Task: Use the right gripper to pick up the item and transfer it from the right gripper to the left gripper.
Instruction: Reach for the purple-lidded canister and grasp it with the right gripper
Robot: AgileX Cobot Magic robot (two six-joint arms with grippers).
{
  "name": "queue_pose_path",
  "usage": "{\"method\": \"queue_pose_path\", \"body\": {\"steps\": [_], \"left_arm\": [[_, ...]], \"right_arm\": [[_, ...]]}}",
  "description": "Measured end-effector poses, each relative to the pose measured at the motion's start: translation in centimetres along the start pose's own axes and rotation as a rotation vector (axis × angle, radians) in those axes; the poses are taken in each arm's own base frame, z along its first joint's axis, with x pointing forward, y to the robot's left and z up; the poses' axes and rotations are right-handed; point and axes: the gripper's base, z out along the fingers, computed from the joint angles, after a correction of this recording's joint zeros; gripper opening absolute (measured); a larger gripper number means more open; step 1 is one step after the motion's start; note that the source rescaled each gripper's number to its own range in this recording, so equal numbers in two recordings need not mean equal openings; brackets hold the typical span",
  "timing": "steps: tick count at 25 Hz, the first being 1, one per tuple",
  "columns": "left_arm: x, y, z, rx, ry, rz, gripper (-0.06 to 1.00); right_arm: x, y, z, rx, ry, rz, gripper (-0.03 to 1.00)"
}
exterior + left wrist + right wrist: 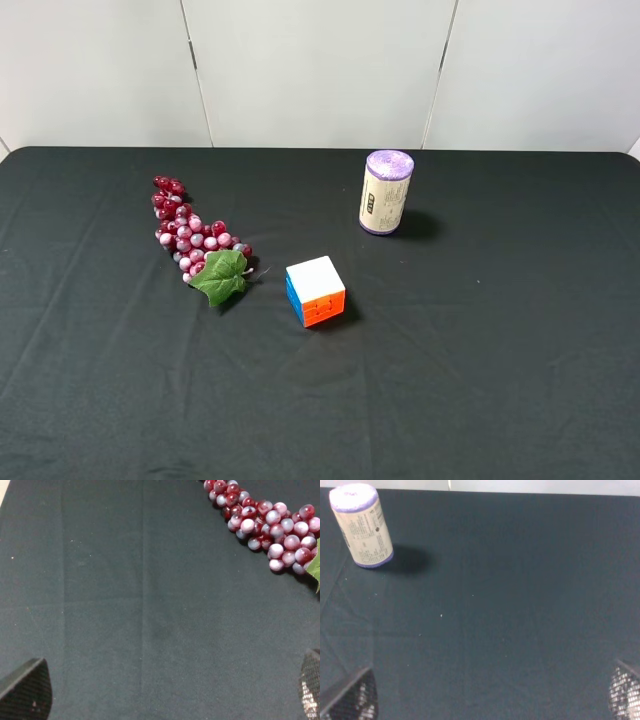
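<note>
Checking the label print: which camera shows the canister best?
The right wrist view: the canister stands upright, near and whole, label print facing the camera. The exterior high view shows it whole but smaller. The left wrist view misses it.

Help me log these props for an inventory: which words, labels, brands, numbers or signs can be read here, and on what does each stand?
The canister: its cream label carries lines of dark print, too small and blurred to read in any view.
The puzzle cube: no text visible.
The grape bunch: no text visible.
Nothing legible can be quoted.
</note>
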Motion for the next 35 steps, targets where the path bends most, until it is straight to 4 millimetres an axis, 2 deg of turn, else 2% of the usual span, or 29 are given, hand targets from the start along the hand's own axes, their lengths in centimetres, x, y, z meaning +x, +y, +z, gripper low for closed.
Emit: {"method": "queue_pose_path", "body": {"steps": [23, 26, 29, 32, 35], "left_arm": [[0.0, 0.0, 0.0, 0.0, 0.0, 0.0, 0.96], [0.0, 0.0, 0.0, 0.0, 0.0, 0.0, 0.96], [0.0, 0.0, 0.0, 0.0, 0.0, 0.0, 0.96], [0.0, 0.0, 0.0, 0.0, 0.0, 0.0, 0.96], [0.0, 0.0, 0.0, 0.0, 0.0, 0.0, 0.96]], "right_arm": [[-0.2, 0.4, 0.0, -0.047, 0.017, 0.028, 1.0], [-1.7, 0.5, 0.3, -0.049, 0.107, 0.029, 1.0], [-4.6, 0.5, 1.0, -0.052, 0.175, -0.005, 1.0], [-7.9, 0.5, 2.4, -0.06, 0.237, -0.06, 1.0], [-11.1, 0.6, 4.7, -0.091, 0.325, -0.117, 1.0]]}}
